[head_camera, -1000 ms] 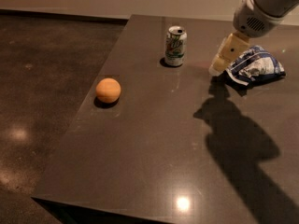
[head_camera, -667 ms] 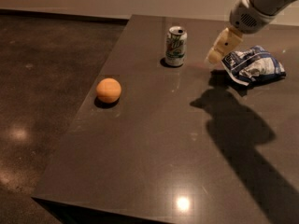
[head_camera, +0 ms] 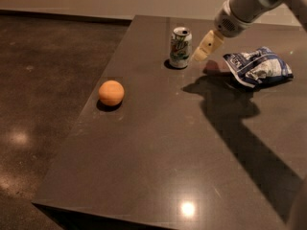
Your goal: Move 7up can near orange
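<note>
The 7up can [head_camera: 180, 47], white and green with a silver top, stands upright near the far middle of the dark table [head_camera: 158, 157]. The orange [head_camera: 111, 92] lies near the table's left edge, closer to me and to the left of the can. My gripper [head_camera: 205, 48] comes in from the upper right on a white arm. Its cream fingers hang just to the right of the can, a small gap away, at about the can's height. It holds nothing.
A blue-and-white foil snack bag [head_camera: 259, 66] lies on the table to the right of the gripper. The arm's shadow [head_camera: 240, 119] falls across the right half of the table. The dark floor [head_camera: 43, 80] lies beyond the table's left edge.
The gripper has moved left, away from the snack bag and toward the can. The can, the orange and the bag have not moved.
</note>
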Tool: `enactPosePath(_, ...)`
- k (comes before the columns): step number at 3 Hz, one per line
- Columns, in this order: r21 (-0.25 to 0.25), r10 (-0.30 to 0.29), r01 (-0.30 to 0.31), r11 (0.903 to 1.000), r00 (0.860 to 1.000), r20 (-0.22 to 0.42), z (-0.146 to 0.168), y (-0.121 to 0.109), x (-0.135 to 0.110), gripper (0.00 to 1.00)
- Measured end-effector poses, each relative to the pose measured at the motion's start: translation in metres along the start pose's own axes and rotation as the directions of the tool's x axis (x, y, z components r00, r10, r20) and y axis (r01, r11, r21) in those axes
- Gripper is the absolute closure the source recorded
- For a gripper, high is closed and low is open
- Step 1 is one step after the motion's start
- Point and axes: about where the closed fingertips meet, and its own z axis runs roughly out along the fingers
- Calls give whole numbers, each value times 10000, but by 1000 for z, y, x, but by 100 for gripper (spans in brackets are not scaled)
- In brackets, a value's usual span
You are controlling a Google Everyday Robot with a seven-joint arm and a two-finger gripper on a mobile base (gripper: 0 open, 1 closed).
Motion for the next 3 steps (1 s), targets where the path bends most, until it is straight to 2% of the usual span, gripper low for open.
enactPosePath(1,32,300,-300,9995,9993,201,29,-5,-14,0)
enactPosePath(3,-219,733,-719,9972,9949,689,63,-7,-40,0)
